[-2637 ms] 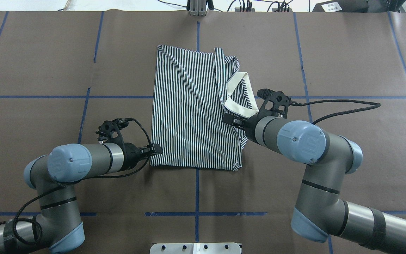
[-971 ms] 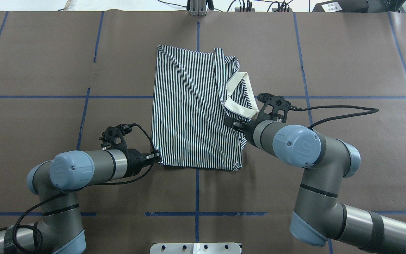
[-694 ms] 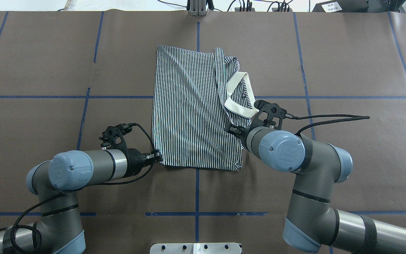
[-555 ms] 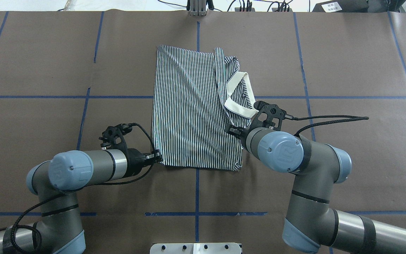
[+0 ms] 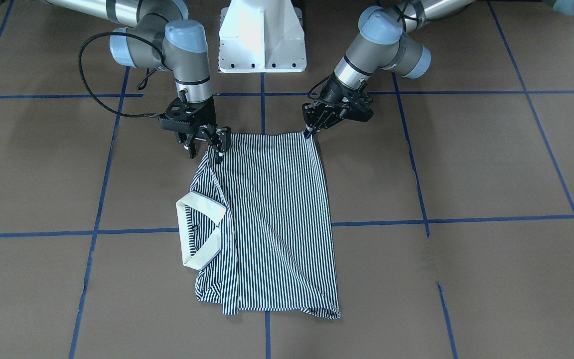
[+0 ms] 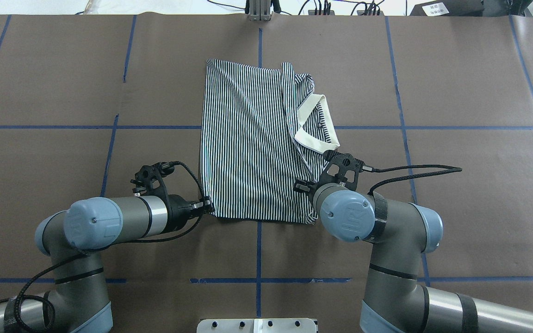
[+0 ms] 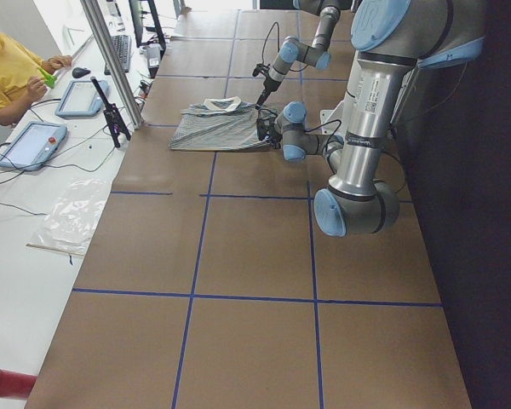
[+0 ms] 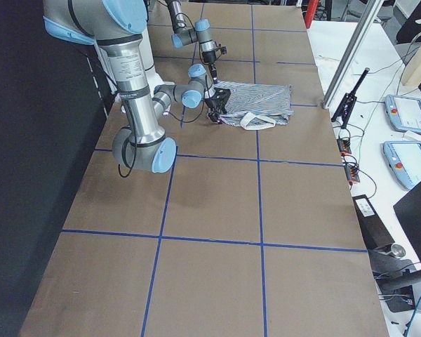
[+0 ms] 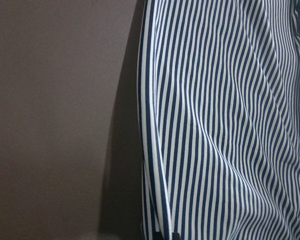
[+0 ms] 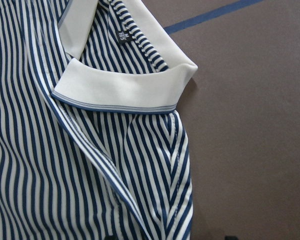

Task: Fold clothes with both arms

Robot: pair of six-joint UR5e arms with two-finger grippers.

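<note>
The left arm [image 6: 127, 221] reaches in low over the table [image 6: 53, 83], and the left gripper [image 6: 205, 207] is clenched on the shirt [image 6: 248, 152], its fingertips pinching the near hem corner on that side. In the left wrist view the striped edge runs straight down to where the fingers meet, with bare brown table on their outer side. From that pinch the shirt lies flat on the table and stretches away ahead of the fingers as a long folded panel of thin navy-and-white stripes. It is creased on the diagonal, and its far end lies well beyond both grippers. The cream collar [image 6: 313, 141] sits on the panel's right edge, ahead of the right gripper [image 5: 206, 147] and a little apart from it, turned open so that a small dark label [image 10: 121, 36] shows inside it in the right wrist view. The right gripper points down at the other near corner, released, with its fingers [image 5: 191, 148] spread; the striped corner lies between them, and whether a pad touches the cloth I cannot tell. The right arm [image 6: 393, 282] stands bent over that corner, its wrist hiding most of the fingers from overhead. Blue tape lines [image 6: 40, 126] cross the table on the outer side of each gripper
</note>
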